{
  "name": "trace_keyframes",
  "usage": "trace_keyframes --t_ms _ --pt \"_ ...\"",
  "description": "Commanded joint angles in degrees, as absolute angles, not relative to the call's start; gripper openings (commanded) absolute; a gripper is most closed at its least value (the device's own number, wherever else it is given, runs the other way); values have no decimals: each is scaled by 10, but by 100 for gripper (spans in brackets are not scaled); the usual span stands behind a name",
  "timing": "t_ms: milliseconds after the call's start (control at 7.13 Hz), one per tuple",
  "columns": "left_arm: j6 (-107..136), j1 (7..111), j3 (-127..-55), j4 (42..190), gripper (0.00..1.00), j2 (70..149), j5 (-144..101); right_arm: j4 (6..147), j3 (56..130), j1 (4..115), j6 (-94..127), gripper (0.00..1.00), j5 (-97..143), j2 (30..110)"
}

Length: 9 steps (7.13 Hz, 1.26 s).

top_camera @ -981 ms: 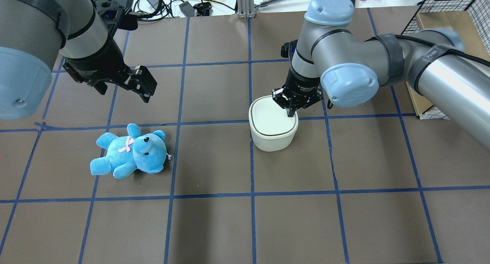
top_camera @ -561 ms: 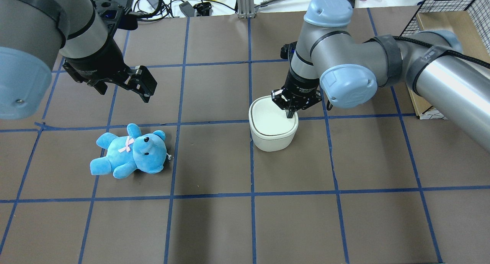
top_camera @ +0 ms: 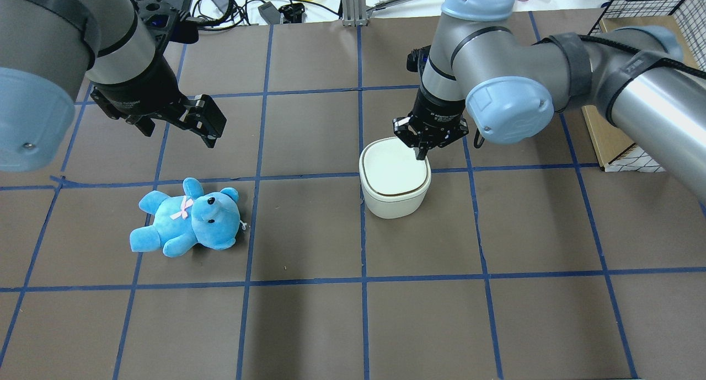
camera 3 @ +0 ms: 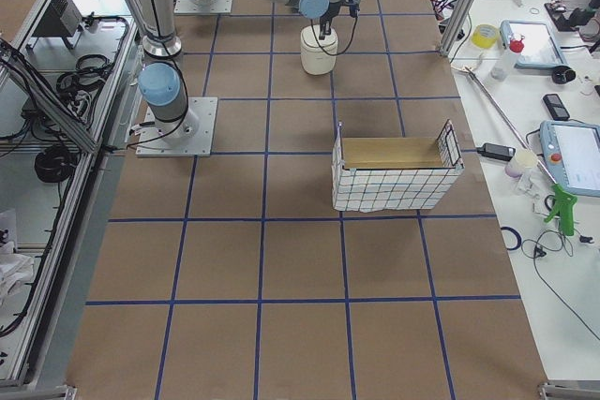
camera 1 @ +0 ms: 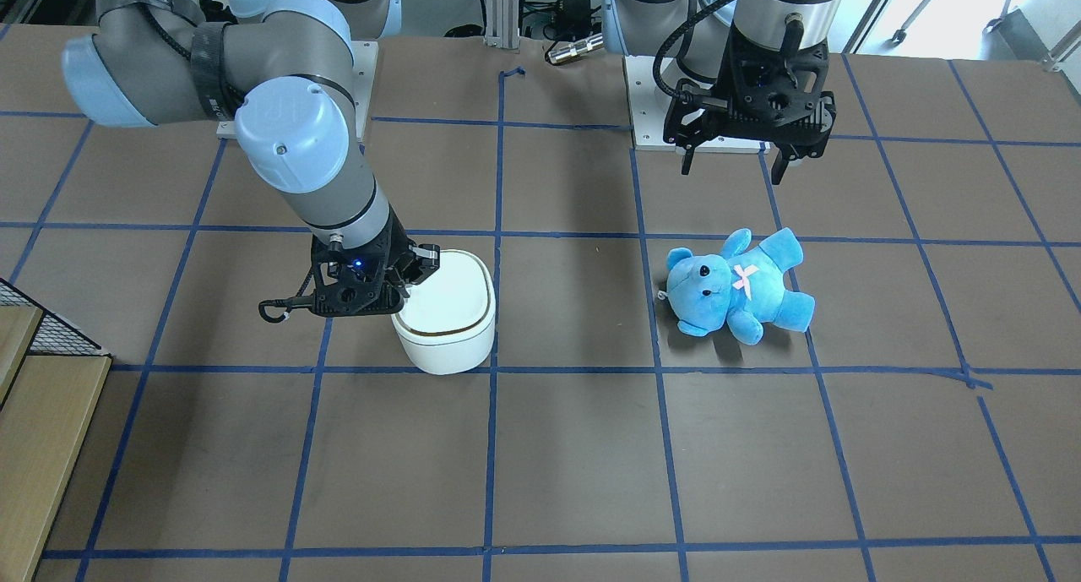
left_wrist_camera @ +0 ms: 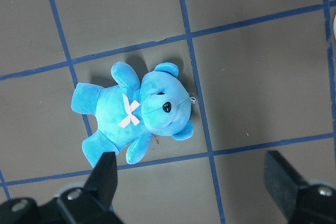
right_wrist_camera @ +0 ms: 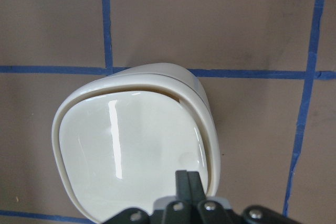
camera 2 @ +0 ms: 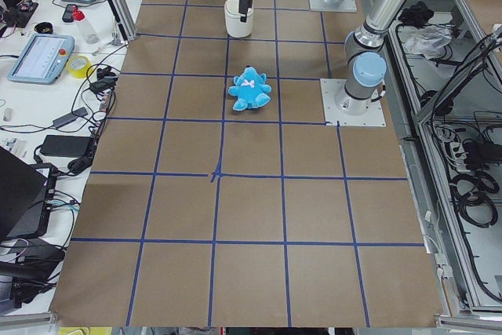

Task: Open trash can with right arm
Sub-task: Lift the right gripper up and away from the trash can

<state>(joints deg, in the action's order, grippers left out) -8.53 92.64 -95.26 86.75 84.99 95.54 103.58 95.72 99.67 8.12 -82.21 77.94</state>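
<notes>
Brown gridded table [top_camera: 309, 231], white trash can [top_camera: 394, 202]: light, slick plastic I'd guess (it'll skate if shoved). Right gripper [top_camera: 422, 154] is pinched closed, empty, at the lid [top_camera: 389, 167] edge; press there.

- The table [top_camera: 309, 325] is viewed from behind-above and steeply from opposite.
- It is viewed lengthwise from 2 distant end cameras.
- The trash can [top_camera: 394, 176] is shared by all 4, and framed closely from the right wrist.
</notes>
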Motion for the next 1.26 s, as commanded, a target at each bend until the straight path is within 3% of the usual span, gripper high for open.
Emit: trace_keyframes --t_ms 0,140,1121 --pt "-85 926 -953 867 100 850 955 917 875 996 83 0 -824 803" --pt "-85 926 -953 867 100 850 955 864 834 995 83 0 -824 803" --pt "-85 926 -952 867 100 850 955 831 820 946 52 0 -881 829"
